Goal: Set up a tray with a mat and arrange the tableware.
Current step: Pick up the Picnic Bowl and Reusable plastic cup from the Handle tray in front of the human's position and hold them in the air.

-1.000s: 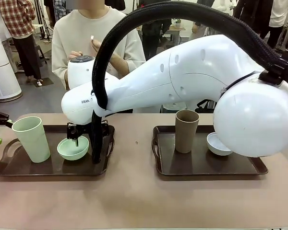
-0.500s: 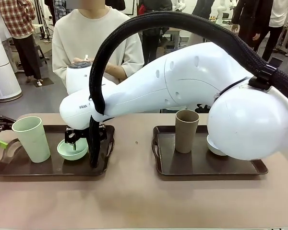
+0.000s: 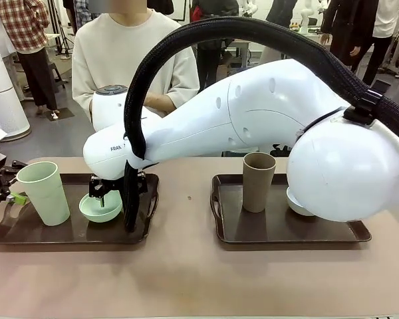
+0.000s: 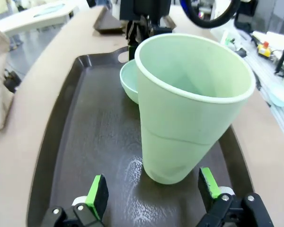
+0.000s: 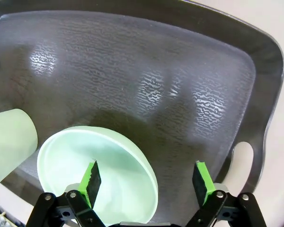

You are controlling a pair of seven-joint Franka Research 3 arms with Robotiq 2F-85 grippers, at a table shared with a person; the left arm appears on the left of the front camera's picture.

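Down over the mint green bowl [image 5: 71, 165] has stayed the right gripper [image 5: 146, 177] in the past second, while the left gripper [image 4: 152, 189] has edged in from 9 o'clock toward the mint green tumbler [image 4: 189, 109]. Both claws stand spread and hold nothing. The right one straddles the bowl's rim, one pad inside and one outside. The left one flanks the tumbler's base without touching it, as far as can be told.

On the left tray [image 3: 73, 234] the mint tumbler stands upright at 9 o'clock with the bowl near centre. On the right tray [image 3: 279, 229] the tan-brown tumbler [image 3: 258, 181] stands toward 9 o'clock and the white bowl [image 3: 296, 201] near centre.

With a tumbler and a bowl on each tray, the setting looks largely laid out. The poised claws suggest the mint pieces are yet to be placed for good.

Whether the trays' dark textured floors are mats cannot be told. The right arm [image 3: 253, 113] covers half the white bowl, and the black cable hose [image 3: 130, 199] screens part of the right claw from the front. The person [image 3: 120, 53] at 12 o'clock has both hands hidden behind that arm.
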